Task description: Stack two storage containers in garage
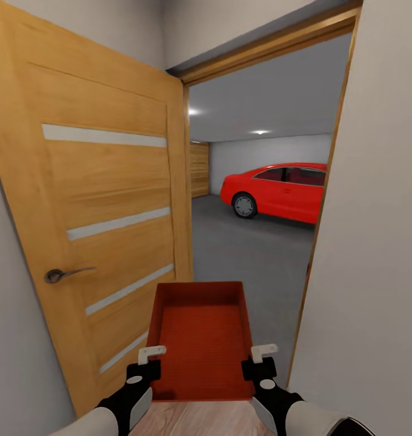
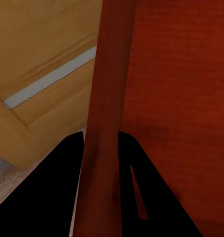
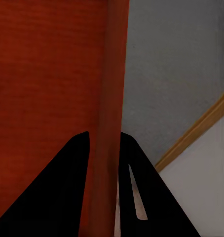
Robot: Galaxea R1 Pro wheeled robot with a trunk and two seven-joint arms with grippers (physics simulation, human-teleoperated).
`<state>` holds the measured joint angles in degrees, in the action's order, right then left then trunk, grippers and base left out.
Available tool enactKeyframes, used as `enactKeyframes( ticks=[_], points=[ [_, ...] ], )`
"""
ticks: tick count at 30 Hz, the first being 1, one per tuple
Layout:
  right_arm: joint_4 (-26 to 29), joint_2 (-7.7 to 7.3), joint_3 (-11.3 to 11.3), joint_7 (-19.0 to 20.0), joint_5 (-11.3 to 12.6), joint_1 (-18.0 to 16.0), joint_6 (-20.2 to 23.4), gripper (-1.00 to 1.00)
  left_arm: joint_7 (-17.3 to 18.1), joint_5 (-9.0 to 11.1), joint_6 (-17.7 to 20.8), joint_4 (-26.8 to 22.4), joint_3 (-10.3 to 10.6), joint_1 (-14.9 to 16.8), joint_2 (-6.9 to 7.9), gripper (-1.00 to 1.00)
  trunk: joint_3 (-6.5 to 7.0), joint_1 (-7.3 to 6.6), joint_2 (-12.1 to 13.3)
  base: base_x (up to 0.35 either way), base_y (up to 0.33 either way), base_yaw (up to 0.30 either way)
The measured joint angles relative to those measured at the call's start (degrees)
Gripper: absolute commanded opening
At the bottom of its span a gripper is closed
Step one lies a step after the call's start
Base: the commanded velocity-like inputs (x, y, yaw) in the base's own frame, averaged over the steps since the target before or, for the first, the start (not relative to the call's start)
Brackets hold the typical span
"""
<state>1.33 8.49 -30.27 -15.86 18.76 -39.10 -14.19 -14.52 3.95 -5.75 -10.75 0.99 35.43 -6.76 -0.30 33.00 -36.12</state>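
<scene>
A: What do the fingers hold?
B: The left gripper and right gripper each pinch one side wall of the storage container, carried in the air.
A: And around?
B: Wood planks below; open door close left, wall close right; ahead grey garage floor and red car.
</scene>
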Motion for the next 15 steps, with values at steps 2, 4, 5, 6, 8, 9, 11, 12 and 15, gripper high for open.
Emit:
enactKeyframes(
  ticks=[2, 4, 5, 6, 8, 9, 11, 12, 15],
  points=[
    [0.1, -0.01, 0.0, 0.0, 0.0, 0.0, 0.0, -1.0, 0.0, 0.0, 0.0, 0.0, 0.0, 0.0, 0.0, -1.0, 0.0, 0.01, 0.0, 0.052, 0.039, -0.286],
    [0.0, 0.0, 0.0, 0.0, 0.0, 0.0, 0.0, -1.0, 0.0, 0.0, 0.0, 0.0, 0.0, 0.0, 0.0, -1.0, 0.0, 0.01, 0.0, 0.024, 0.018, -0.286],
    [0.0, 0.0, 0.0, 0.0, 0.0, 0.0, 0.0, -1.0, 0.0, 0.0, 0.0, 0.0, 0.0, 0.0, 0.0, -1.0, 0.0, 0.01, 0.0, 0.012, 0.009, -0.286],
    [0.0, 0.01, 0.0, 0.0, 0.0, 0.0, 0.0, -1.0, 0.0, 0.0, 0.0, 0.0, 0.0, 0.0, 0.01, -1.0, 0.0, 0.01, 0.0, 0.008, 0.006, -0.286],
    [0.0, 0.01, 0.0, 0.0, 0.0, 0.0, 0.0, -1.0, 0.0, 0.0, 0.0, -0.1, 0.0, 0.0, 0.01, -1.0, 0.0, 0.02, 0.0, 0.004, 0.003, -0.286],
    [0.1, 0.0, 0.0, 0.0, 0.0, 0.0, 0.0, -1.0, 0.0, 0.0, 0.0, -0.1, 0.0, 0.0, 0.01, -1.0, 0.0, 0.02, 0.0, 0.003, 0.002, -0.286],
    [0.0, 0.01, 0.0, 0.0, 0.0, 0.0, 0.0, -1.0, 0.0, 0.0, 0.0, -0.1, 0.0, 0.0, 0.01, -1.0, 0.0, 0.01, 0.0, 0.039, 0.013, -0.286],
    [0.0, 0.01, 0.0, 0.0, 0.0, 0.0, 0.0, -1.0, 0.0, 0.0, 0.0, -0.1, 0.0, 0.0, 0.01, -1.0, 0.0, 0.01, 0.0, 0.085, 0.049, -0.286],
    [0.1, -0.01, 0.0, -0.1, 0.0, 0.0, 0.0, -1.0, 0.0, 0.0, 0.0, 0.0, 0.1, 0.0, 0.0, -1.0, 0.0, 0.0, 0.0, 0.172, 0.137, -0.286]
  ],
)
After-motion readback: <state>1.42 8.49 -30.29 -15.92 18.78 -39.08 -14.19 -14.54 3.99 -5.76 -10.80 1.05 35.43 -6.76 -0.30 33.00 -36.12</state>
